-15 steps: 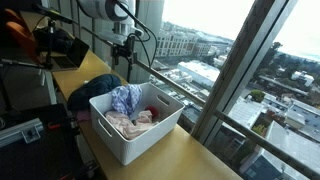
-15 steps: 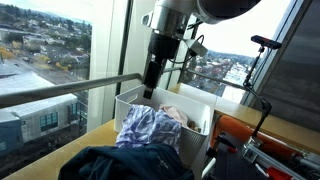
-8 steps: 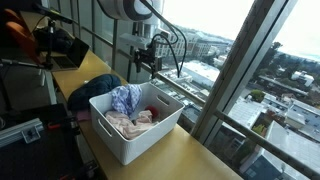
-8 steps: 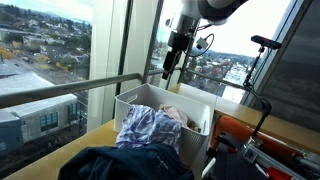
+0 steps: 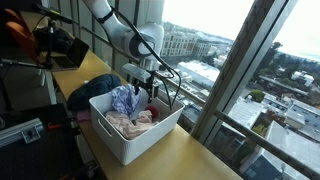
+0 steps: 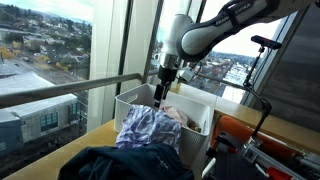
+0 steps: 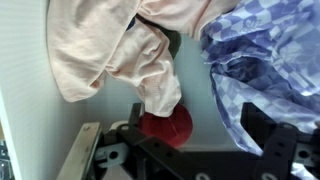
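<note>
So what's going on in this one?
A robot arm hangs its claw low over a white bin of laundry on a wooden table. The claw is open and holds nothing. Right beneath it lie a pink cloth, a blue patterned cloth and something red.

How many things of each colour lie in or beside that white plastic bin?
Pale pink cloth: 1
Blue-and-white patterned cloth: 1
Red item: 1
Dark navy garment, beside the white plastic bin: 1
Dark green item: 1
Total: 5
</note>
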Action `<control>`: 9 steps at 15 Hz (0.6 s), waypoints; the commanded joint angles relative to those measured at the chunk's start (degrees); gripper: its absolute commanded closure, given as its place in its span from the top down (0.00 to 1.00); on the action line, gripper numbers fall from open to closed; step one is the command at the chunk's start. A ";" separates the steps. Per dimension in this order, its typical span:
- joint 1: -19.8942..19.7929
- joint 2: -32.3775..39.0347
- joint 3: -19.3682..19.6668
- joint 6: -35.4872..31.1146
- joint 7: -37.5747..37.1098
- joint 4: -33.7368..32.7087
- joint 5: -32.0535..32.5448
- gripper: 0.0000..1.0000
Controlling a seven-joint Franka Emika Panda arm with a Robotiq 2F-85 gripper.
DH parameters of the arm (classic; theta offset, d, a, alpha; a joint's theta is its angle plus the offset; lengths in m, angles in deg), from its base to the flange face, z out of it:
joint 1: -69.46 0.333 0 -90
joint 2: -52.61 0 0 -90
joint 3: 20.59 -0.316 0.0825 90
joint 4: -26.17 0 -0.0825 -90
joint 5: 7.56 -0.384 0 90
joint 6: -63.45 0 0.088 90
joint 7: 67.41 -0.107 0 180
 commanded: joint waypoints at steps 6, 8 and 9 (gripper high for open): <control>0.21 13.56 1.15 -6.19 0.16 -2.17 0.35 1.00; 0.38 15.77 1.23 -5.99 0.03 -2.33 0.40 1.00; 0.45 16.45 1.31 -6.00 0.02 -2.30 0.51 0.75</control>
